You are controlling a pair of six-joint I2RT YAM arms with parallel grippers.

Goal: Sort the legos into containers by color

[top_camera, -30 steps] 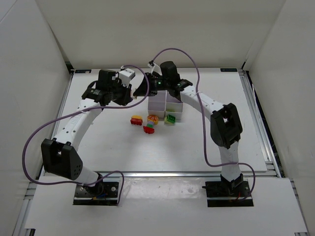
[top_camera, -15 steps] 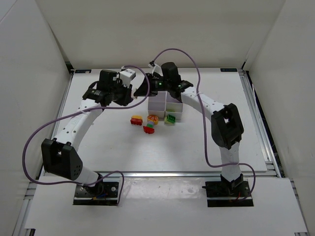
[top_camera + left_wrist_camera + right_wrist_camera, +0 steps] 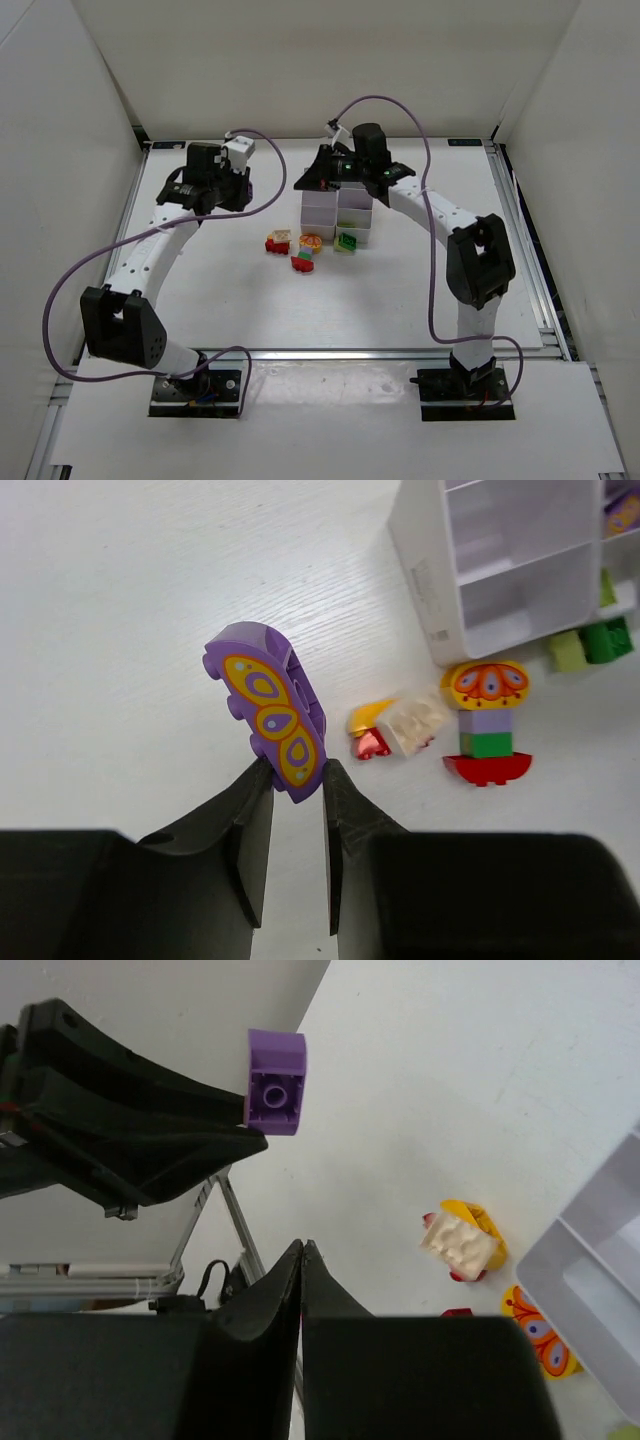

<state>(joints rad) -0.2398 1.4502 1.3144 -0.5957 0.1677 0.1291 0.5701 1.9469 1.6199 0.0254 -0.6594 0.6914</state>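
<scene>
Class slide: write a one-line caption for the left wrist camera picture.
The left fingers pinch a purple butterfly-printed lego over the table, with loose legos and the white containers beyond.

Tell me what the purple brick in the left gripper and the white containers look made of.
The purple brick: seemingly hard moulded plastic, smooth with a slight sheen, studded edge, printed yellow-orange wing pattern. The containers: likely thin rigid white plastic, smooth, faintly glossy walls.
</scene>
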